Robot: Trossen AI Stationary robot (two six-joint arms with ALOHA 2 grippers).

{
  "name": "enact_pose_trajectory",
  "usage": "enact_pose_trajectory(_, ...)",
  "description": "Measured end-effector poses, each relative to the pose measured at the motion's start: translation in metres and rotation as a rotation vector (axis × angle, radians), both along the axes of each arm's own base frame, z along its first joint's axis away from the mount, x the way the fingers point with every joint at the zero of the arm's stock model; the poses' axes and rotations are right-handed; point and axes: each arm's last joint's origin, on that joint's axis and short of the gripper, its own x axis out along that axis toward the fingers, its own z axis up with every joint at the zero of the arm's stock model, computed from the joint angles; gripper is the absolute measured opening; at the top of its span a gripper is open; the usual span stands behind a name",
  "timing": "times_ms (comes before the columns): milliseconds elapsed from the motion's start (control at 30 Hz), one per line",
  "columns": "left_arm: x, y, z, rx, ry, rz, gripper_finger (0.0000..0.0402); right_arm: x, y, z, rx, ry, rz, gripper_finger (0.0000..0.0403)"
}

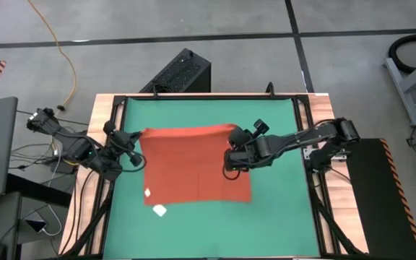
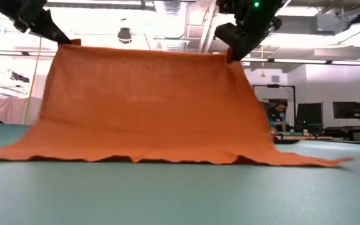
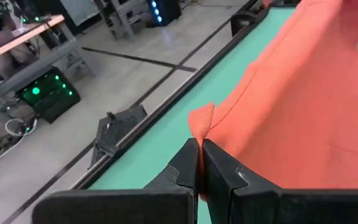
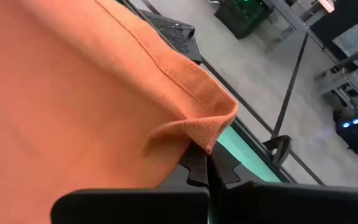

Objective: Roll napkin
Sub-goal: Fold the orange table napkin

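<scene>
Near edge first: the orange-red soft cloth napkin (image 2: 155, 106) has its near hem lying on the green worktop (image 2: 180, 194), rippled, corners spread wide. From there the cloth rises like a tent to a far edge held up off the surface.

You have both tools pinched closed on that raised edge. The left tool (image 3: 199, 152) is clamped on one upper corner, a small fold of cloth standing above its fingertips. The right tool (image 4: 205, 163) grips the other upper corner, cloth curling over it. In the overhead view the left tool (image 1: 132, 160) sits at the cloth's left side and the right tool (image 1: 231, 160) at its right, each equally near its own corner.

Key relation: the lifted edge runs straight between your two tools, left to right, so the roll axis lies along that line. The rest of the napkin (image 1: 193, 166) hangs and trails away from it toward the resting hem.

Small white tag (image 1: 148, 192) shows near the left lower corner; a second white scrap (image 1: 159, 210) lies on the worktop just beyond.

My read: the roll has not started.
</scene>
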Motion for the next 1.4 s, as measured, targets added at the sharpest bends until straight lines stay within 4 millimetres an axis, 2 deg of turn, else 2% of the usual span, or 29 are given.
enact_pose_trajectory(300, 0.010, -0.009, -0.015, -0.115, 0.022, -0.102, 0.0000, -0.005, 0.036, -0.001, 0.059, -0.034, 0.102, 0.0004)
enact_pose_trajectory(500, 0.013, -0.011, -0.031, -0.137, 0.043, -0.082, 0.0000, -0.012, 0.055, -0.016, 0.095, -0.076, 0.120, 0.0005)
enact_pose_trajectory(700, 0.016, -0.014, -0.046, -0.196, 0.087, -0.084, 0.0000, -0.017, 0.060, -0.042, 0.148, -0.064, 0.143, 0.0006)
enact_pose_trajectory(1100, 0.021, -0.022, -0.053, -0.343, 0.191, -0.177, 0.0000, -0.026, 0.071, -0.069, 0.262, -0.022, 0.195, 0.0009)
enact_pose_trajectory(1200, 0.022, -0.024, -0.054, -0.377, 0.208, -0.209, 0.0000, -0.028, 0.075, -0.074, 0.335, 0.003, 0.216, 0.0030)
enact_pose_trajectory(1400, 0.028, -0.034, -0.053, -0.416, 0.238, -0.345, 0.0008, -0.024, 0.085, -0.080, 0.446, 0.008, 0.330, 0.0116)
